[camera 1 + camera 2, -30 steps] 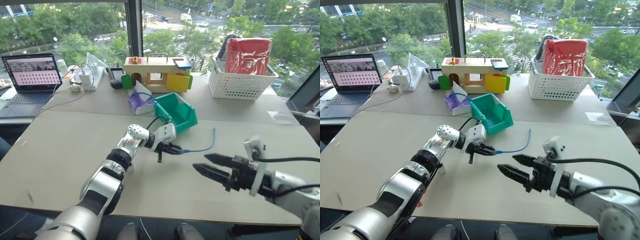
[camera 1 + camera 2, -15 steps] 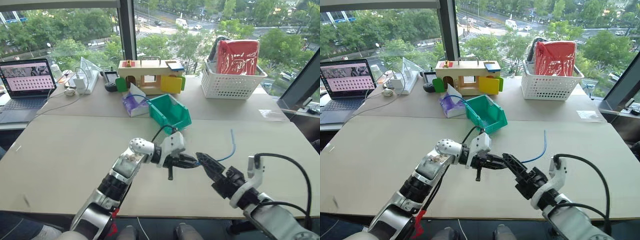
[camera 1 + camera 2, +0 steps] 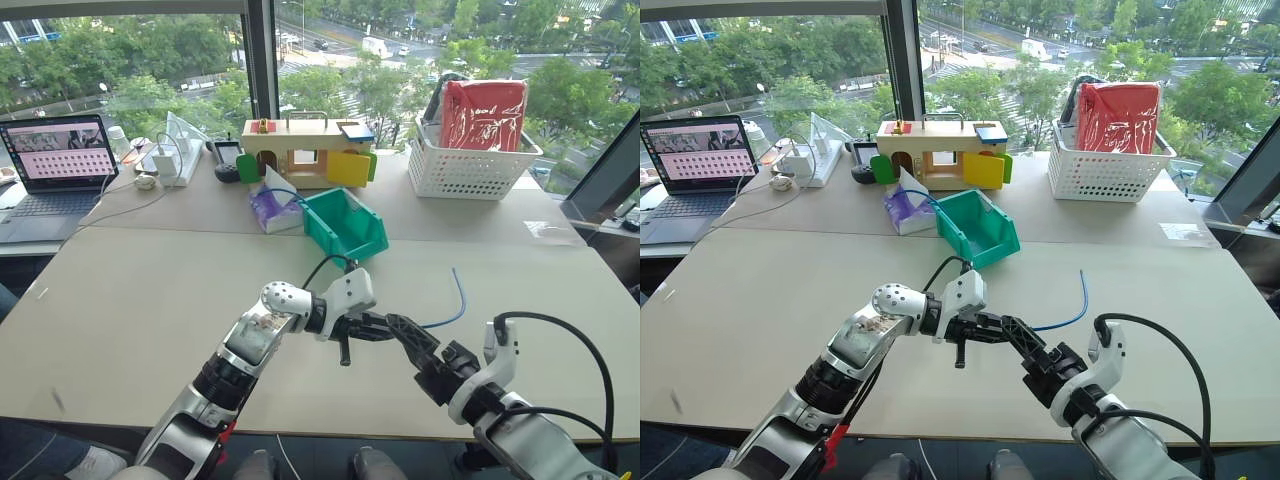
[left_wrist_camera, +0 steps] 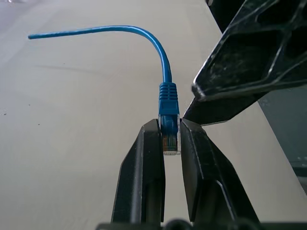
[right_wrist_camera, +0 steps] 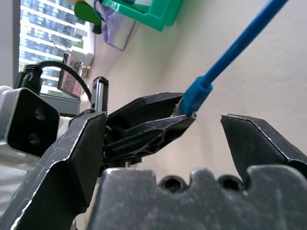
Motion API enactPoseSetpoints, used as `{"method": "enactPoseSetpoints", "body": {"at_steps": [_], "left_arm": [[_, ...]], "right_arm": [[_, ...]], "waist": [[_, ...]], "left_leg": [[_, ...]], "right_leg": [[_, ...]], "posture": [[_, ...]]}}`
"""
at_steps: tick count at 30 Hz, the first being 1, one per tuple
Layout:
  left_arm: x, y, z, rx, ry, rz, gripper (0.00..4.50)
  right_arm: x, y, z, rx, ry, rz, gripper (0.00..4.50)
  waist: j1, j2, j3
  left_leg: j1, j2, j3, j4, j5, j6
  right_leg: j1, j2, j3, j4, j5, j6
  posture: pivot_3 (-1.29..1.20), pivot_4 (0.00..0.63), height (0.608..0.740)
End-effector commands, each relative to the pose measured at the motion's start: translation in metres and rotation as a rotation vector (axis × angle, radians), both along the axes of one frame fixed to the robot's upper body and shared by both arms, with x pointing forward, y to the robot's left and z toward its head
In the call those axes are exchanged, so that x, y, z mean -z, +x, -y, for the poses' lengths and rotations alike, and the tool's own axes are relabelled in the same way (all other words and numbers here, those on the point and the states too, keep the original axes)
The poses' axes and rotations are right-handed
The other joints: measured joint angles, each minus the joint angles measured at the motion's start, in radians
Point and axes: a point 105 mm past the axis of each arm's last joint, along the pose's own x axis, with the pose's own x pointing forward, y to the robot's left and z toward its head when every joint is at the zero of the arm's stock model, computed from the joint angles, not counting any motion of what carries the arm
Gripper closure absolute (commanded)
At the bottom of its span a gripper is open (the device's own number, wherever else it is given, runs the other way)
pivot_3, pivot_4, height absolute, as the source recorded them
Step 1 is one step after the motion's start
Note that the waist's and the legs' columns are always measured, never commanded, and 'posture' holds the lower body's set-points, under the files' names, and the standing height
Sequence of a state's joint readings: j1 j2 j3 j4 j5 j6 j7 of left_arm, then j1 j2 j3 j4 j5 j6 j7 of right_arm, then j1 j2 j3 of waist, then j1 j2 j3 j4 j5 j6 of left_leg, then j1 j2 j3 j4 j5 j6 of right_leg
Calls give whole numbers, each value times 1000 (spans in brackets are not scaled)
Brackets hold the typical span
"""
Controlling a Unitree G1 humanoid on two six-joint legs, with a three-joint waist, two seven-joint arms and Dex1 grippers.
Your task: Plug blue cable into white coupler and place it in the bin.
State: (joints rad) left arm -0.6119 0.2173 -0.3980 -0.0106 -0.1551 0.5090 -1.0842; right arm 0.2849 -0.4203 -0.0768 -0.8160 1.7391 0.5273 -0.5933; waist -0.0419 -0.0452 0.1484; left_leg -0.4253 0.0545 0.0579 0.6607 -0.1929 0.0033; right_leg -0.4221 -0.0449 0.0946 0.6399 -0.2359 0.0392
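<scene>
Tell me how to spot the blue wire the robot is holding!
Find the big pale table and look at its near middle, where the two black tools meet. The blue cable is pinched at its clear plug by the left tool, and its thin tail curls up over the tabletop. It is the bright blue cord nearer the arms; the cords by the laptop are white.

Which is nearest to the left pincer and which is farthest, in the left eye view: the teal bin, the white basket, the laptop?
From the left pincer, which is shut on the blue cable:
1. The teal bin, just beyond it, mid-table.
2. The white basket, far right, by the window.
3. The laptop, far left.
</scene>
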Motion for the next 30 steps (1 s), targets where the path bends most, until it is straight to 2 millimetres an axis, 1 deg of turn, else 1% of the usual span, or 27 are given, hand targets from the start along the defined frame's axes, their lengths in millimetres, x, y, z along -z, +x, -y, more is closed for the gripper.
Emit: {"method": "enactPoseSetpoints", "body": {"at_steps": [1, 9, 12, 13, 14, 15, 16, 17, 18, 19, 23, 27, 28, 30], "left_arm": [[-11, -5, 4, 24, -28, 23, 4430], [-11, -6, 4, 26, -27, 12, 4430], [-10, -7, 5, 29, -28, 13, 4429], [-10, -7, 5, 31, -28, 12, 4429], [-10, -8, 5, 32, -29, 9, 4429], [-10, -8, 6, 33, -29, 8, 4429], [-10, -8, 6, 34, -29, 7, 4429], [-10, -9, 6, 37, -30, 5, 4429], [-9, -9, 6, 38, -30, 3, 4429], [-9, -10, 6, 41, -30, 4, 4429], [-9, -10, 7, 43, -34, -4, 4429], [-9, -5, 6, 17, -39, -12, 4429], [-11, -4, 5, 10, -53, -43, 4429], [-17, -5, 2, 18, -83, -113, 3419]], "right_arm": [[-13, 3, 1, 19, 3, 71, 69], [-15, 7, 1, 29, 8, 88, 69], [-13, 8, 0, 28, 12, 88, 853], [-13, 8, 0, 28, 13, 89, 1046], [-13, 8, -1, 27, 14, 90, 1443], [-13, 8, -1, 27, 15, 91, 1729], [-12, 8, -1, 28, 15, 92, 2182], [-12, 8, 0, 30, 16, 94, 2439], [-12, 8, 0, 32, 16, 96, 2886], [-11, 9, 1, 37, 14, 98, 3040], [-10, 11, 3, 51, 11, 116, 4441], [-12, 11, 4, 57, 9, 132, 4441], [-13, 12, 6, 69, 9, 142, 4441], [-16, 14, 9, 83, 5, 160, 4500]], "waist": [[0, 0, 0], [0, 0, 0], [1, 0, 0], [1, 0, 0], [1, 0, 0], [1, 0, 0], [1, 0, 0], [1, 0, 0], [1, 0, 0], [1, 0, 0], [1, 0, 0], [1, 0, 0], [0, 0, 0], [0, 0, 0]], "left_leg": [[0, 0, 0, 0, 0, 0], [0, 0, 0, 0, 0, 0], [-1, -1, -1, 0, 0, 0], [-1, -1, -1, 0, 0, 0], [-1, -1, -1, 0, 0, 0], [-1, -1, -1, 0, 0, 0], [-1, -1, -1, 0, 0, 0], [-1, -1, -1, 0, 0, 0], [-1, -1, -1, 0, 0, 0], [-1, -1, -1, 0, 0, 0], [-1, -1, -1, 0, 0, 0], [-1, -1, -1, 0, 0, 0], [-1, -1, -1, 0, 0, 0], [-1, -1, -1, 0, 0, 0]], "right_leg": [[0, 0, 0, 0, 0, 0], [0, 0, 0, 0, 0, 0], [0, 0, 0, 0, -1, 1], [0, 0, 1, 0, -1, 1], [0, 0, 1, 0, -1, 1], [0, 0, 1, 0, -1, 1], [0, 0, 1, 0, -1, 1], [0, 0, 1, 0, -1, 1], [0, 0, 1, 0, -1, 0], [0, 0, 1, 0, -1, 0], [0, 0, 1, 0, -1, 0], [0, 0, 1, 0, -1, 0], [0, 0, 1, 0, -1, 0], [0, 0, 1, 0, -1, 0]], "posture": [[0, 150, 737], [0, 150, 737], [0, 150, 737], [0, 150, 737], [0, 150, 737], [0, 150, 737], [0, 150, 737], [0, 150, 737], [0, 150, 737], [0, 150, 737], [0, 150, 737], [0, 150, 737], [0, 150, 737], [0, 150, 737]]}}
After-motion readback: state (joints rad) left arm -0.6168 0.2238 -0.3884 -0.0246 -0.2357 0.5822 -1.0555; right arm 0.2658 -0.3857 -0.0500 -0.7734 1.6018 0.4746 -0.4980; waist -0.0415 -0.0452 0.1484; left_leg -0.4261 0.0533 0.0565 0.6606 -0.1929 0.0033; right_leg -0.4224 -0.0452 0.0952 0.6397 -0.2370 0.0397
